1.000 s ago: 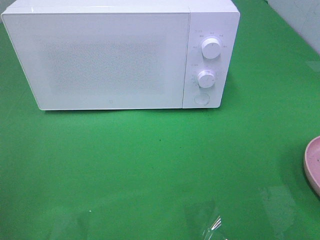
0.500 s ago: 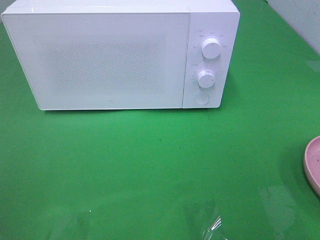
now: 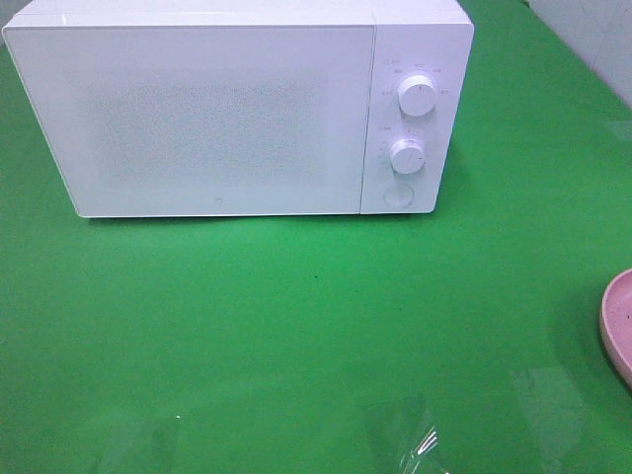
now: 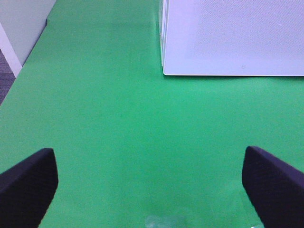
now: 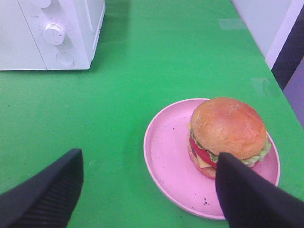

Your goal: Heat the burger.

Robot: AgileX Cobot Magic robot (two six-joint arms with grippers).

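Here we see a white microwave (image 3: 237,109) at the far side of the green table (image 3: 296,336), its door shut, with two round knobs (image 3: 418,96) stacked on the panel to the right of the door and a round button (image 3: 399,196) below them. At the right edge of the high view only a sliver of the pink plate (image 3: 619,326) shows.

From the right wrist camera we find the burger (image 5: 228,135) sitting on that pink plate (image 5: 166,156), toward one side of it, bun on top with tomato, cheese and lettuce showing at the edge. The plate lies on the green surface, well apart from the microwave (image 5: 52,33) and nearer than it. The right gripper (image 5: 147,190) hangs above the plate's near rim with its dark fingers (image 5: 247,199) spread wide, one overlapping the burger in the picture; it does not touch it. Nothing is held.

The left gripper (image 4: 149,183) is likewise wide open and empty over bare green table, with the microwave's left front corner (image 4: 164,71) farther off.
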